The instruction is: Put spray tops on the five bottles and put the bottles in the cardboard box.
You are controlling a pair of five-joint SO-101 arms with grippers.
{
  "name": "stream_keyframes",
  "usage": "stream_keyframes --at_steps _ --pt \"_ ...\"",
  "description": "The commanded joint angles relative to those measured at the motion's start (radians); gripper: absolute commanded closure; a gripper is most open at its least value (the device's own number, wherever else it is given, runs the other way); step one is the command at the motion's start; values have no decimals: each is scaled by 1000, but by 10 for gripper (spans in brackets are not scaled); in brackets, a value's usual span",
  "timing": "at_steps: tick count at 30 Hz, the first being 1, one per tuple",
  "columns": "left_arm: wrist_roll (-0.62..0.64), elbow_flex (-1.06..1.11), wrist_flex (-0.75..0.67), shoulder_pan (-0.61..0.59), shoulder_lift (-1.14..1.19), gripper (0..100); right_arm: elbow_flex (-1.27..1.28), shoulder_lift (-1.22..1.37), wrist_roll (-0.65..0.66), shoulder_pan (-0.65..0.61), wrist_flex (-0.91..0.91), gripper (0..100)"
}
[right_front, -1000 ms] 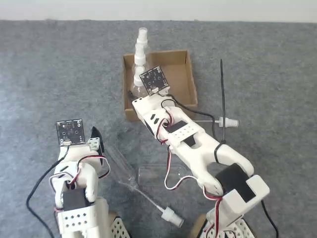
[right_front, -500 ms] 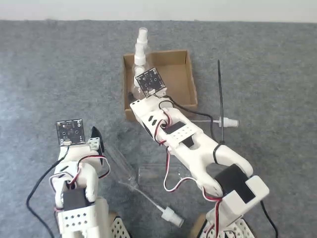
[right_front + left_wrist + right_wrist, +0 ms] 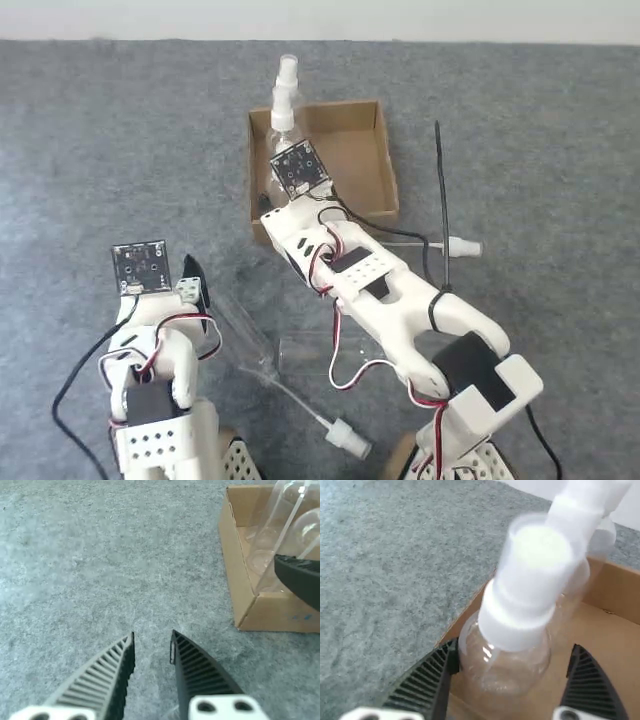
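Note:
In the cardboard box (image 3: 365,165) several clear bottles with white spray tops stand along the left wall, two of them at the far end (image 3: 284,95). My right gripper (image 3: 514,650) is open at the box's near left corner, its jaws on either side of a capped bottle (image 3: 512,672) with a small gap on one side. From above, the right wrist (image 3: 300,170) covers that bottle. My left gripper (image 3: 151,640) hangs open over bare carpet with nothing in it, near the box (image 3: 240,585). Two uncapped bottles (image 3: 245,335) (image 3: 315,352) lie between the arms.
One loose spray top with its tube (image 3: 345,435) lies near the front edge, another (image 3: 460,246) to the right of the box. A black strip (image 3: 441,200) sticks up from my right arm. Grey carpet (image 3: 120,150) covers the table.
The right wrist has shifted a little left and toward the box's near corner, covering the bottle top that showed beside it before. The left arm has not moved.

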Motion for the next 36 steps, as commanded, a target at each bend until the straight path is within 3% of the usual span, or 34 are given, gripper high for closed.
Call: stream_keyframes --at_steps 1,36 --pt "-8 -10 -26 2 -14 887 -5 -65 11 -8 15 710" --pt "-8 -10 -26 2 -14 887 -3 -634 -34 -1 654 712"
